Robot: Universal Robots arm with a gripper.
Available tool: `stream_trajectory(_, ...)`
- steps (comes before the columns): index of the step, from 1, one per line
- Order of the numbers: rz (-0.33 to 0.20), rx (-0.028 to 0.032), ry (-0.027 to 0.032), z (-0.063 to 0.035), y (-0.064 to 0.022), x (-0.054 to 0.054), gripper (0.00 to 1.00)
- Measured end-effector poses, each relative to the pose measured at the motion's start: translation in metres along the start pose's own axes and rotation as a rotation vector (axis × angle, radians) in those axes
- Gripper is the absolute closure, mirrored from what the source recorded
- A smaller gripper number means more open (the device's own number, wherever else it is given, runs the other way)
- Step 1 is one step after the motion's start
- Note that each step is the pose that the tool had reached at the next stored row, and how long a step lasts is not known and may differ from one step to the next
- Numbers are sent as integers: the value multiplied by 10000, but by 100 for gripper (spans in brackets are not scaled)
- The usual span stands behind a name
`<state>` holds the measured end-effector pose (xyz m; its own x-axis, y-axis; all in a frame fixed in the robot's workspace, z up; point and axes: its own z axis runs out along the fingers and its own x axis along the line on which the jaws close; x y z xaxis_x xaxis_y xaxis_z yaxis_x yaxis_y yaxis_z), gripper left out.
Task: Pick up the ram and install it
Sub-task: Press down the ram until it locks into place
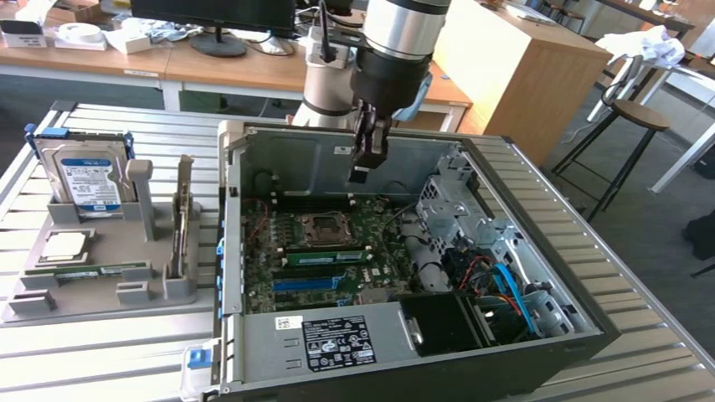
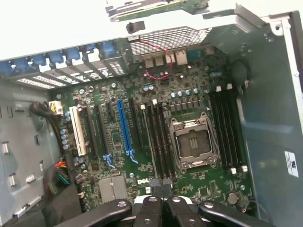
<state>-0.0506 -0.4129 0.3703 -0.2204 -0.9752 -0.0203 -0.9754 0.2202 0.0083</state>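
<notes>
A long green ram stick [image 1: 324, 254] with dark chips stands in a motherboard slot just in front of the CPU socket [image 1: 321, 224], inside the open computer case [image 1: 335, 146]. A second, alike stick [image 1: 90, 270] stands on edge in the grey holder tray [image 1: 67, 306] at the exterior view's left. My gripper [image 1: 360, 174] hangs above the motherboard, over the back of the case and well above the seated stick. Its fingers are shut, and I see nothing between them. In the wrist view the shut gripper [image 2: 163, 202] points down at the black memory slots [image 2: 158, 142] beside the CPU socket [image 2: 194, 142].
On the tray stand a hard drive [image 1: 87, 176], an upright expansion card [image 1: 182, 219] and a CPU chip [image 1: 65, 244]. Blue and orange cables [image 1: 503, 280] and a drive cage [image 1: 453, 209] fill the case's right side. A blue slot [image 2: 124, 125] runs beside the memory slots.
</notes>
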Motion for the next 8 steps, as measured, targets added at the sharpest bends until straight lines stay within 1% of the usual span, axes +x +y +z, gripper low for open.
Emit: stream_trajectory(8,977,23,-9,0,1,0,90)
